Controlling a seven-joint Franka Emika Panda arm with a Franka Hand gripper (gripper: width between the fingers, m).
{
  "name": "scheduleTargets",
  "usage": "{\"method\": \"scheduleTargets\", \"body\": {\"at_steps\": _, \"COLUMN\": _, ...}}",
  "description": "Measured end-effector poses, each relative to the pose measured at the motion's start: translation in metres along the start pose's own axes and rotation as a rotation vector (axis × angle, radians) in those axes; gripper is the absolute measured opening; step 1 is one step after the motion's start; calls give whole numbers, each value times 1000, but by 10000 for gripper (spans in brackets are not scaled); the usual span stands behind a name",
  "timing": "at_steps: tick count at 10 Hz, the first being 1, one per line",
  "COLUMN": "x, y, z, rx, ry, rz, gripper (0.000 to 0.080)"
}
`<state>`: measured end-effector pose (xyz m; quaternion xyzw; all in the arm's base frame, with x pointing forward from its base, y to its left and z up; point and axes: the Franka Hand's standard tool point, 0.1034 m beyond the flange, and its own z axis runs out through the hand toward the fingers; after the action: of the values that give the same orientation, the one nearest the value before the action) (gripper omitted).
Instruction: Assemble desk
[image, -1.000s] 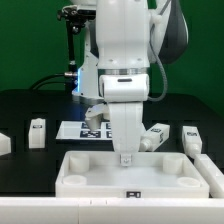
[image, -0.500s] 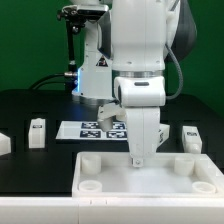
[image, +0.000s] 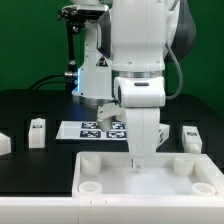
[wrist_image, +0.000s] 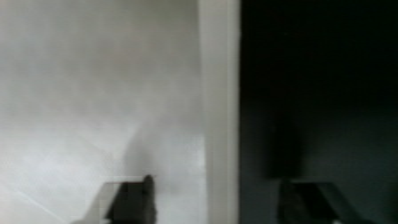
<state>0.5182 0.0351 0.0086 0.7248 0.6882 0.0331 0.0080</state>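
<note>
The desk top (image: 150, 185), a large flat white piece with round corner sockets, lies at the front of the table. My gripper (image: 138, 160) stands over its far edge, pointing down. In the wrist view my gripper (wrist_image: 224, 200) is open, and the two dark fingertips (wrist_image: 128, 200) straddle the edge of the desk top (wrist_image: 98, 100) with a gap on each side. Short white legs stand at the exterior view's left (image: 37, 131) and right (image: 191, 137). Another white piece (image: 3, 145) sits at the far left edge.
The marker board (image: 92, 129) lies behind the desk top, partly hidden by my arm. A white robot arm base with a blue light (image: 75, 60) rises at the back. The table surface is black.
Since a second ago my arm moved to the exterior view's right, and the desk top shifted right with it. Nothing but my opening gripper has moved in the last half second.
</note>
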Motion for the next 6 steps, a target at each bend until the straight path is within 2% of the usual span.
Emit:
{"method": "scheduleTargets", "body": {"at_steps": 1, "x": 0, "y": 1, "z": -2, "rx": -4, "ry": 0, "rz": 7, "gripper": 497}}
{"method": "scheduleTargets", "body": {"at_steps": 2, "x": 4, "y": 2, "z": -16, "rx": -20, "ry": 0, "rz": 93, "gripper": 497}}
{"method": "scheduleTargets", "body": {"at_steps": 3, "x": 8, "y": -2, "z": -30, "rx": -32, "ry": 0, "rz": 172, "gripper": 622}}
{"method": "scheduleTargets", "body": {"at_steps": 5, "x": 25, "y": -1, "z": -43, "rx": -52, "ry": 8, "rz": 349, "gripper": 644}}
{"method": "scheduleTargets", "body": {"at_steps": 6, "x": 30, "y": -2, "z": -41, "rx": -47, "ry": 4, "rz": 329, "gripper": 648}}
